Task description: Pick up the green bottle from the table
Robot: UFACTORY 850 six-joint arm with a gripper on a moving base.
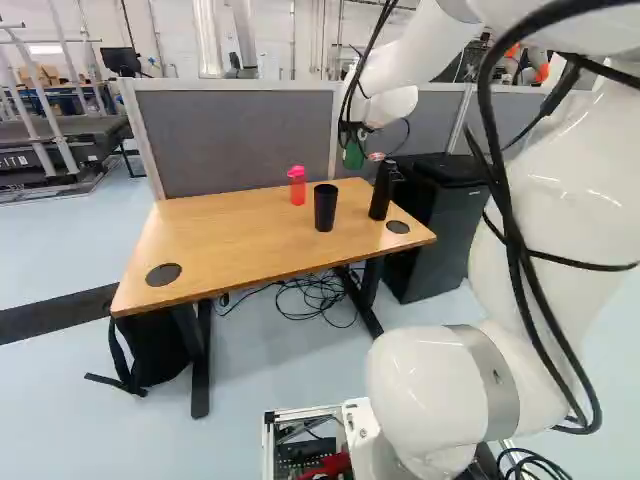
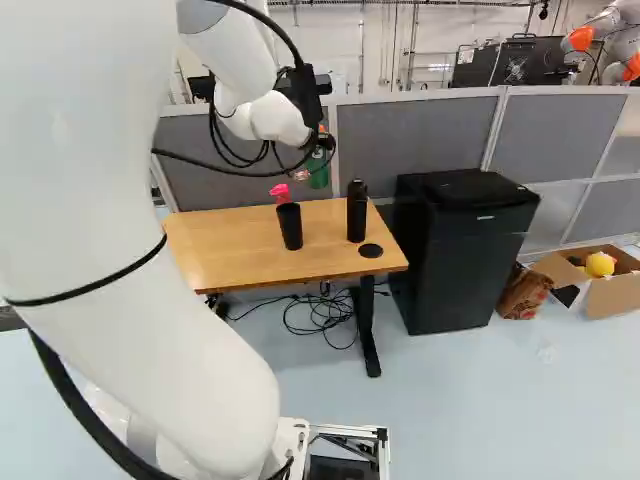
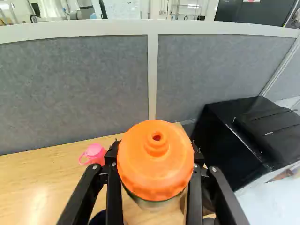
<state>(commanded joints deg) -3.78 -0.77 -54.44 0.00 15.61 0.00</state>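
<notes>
Claw has the green bottle pinched from both sides, orange cap poking up between its fingers. Bottle's in the air above the table, so I'd call this the lift. Next move: snug grip, gentle raise, mind the grey divider behind.

You're seeing a cup standing between one bottle and another bottle on the table, left of a cabinet.
</notes>
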